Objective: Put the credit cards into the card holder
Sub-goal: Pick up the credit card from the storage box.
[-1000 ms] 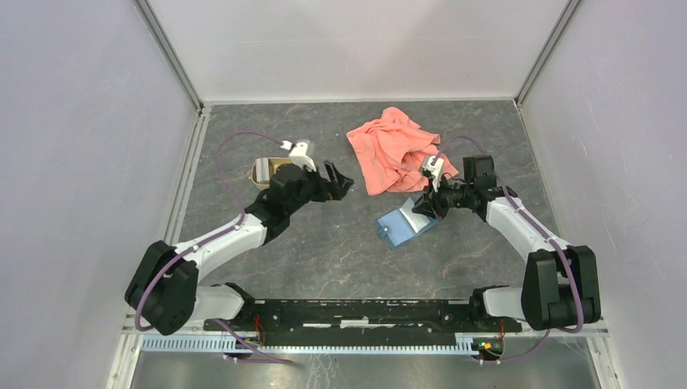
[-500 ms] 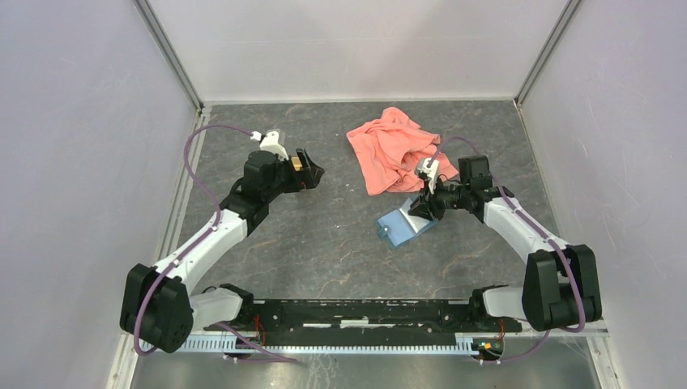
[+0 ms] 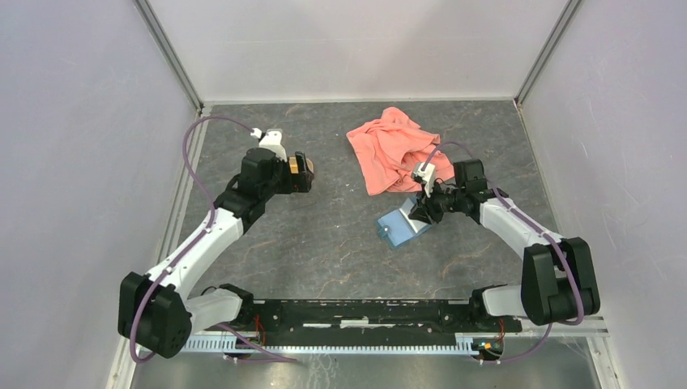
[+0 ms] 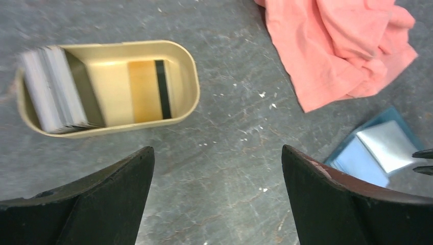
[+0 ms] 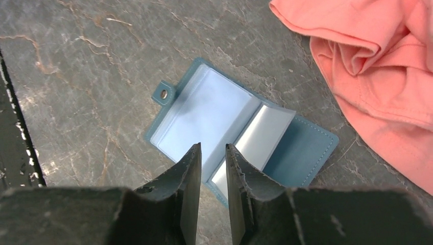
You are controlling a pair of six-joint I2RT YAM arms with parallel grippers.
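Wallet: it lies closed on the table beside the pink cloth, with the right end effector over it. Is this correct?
No. The wallet lies open, not closed: the right wrist view shows its light blue inside and one clear sleeve lifted. The rest holds: it is on the table beside the pink cloth, with the right end effector over it.

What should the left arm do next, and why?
Probably lower the left gripper toward the orange card lying flat in the tan tray. Its jaws are wide open and empty, no card is picked yet, and the card holder already lies open under the right gripper.
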